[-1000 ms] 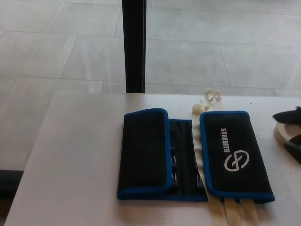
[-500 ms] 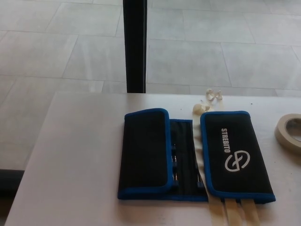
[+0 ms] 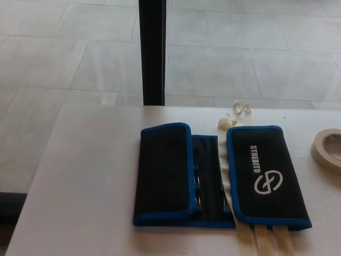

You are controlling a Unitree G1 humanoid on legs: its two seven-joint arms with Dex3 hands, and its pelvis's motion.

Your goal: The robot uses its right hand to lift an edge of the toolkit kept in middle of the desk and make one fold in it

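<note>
The black toolkit (image 3: pixel 213 176) with blue edging lies flat in the middle of the white desk (image 3: pixel 85 181). Its left flap (image 3: pixel 162 168) is folded inward over the tool slots. Its right flap (image 3: pixel 266 176), printed with a white logo, is folded inward too. A narrow strip of tool slots (image 3: pixel 209 178) stays uncovered between the two flaps. Neither of my hands shows in the head view.
A roll of beige tape (image 3: pixel 327 148) rests at the desk's right edge. Small pale bits (image 3: pixel 234 114) lie just behind the toolkit. Pale strips (image 3: pixel 266 240) stick out under its front edge. A dark post (image 3: pixel 153 50) stands behind the desk on a tiled floor.
My right hand, which covered the tape roll at the right edge one second ago, has withdrawn out of view. The toolkit has not moved.
</note>
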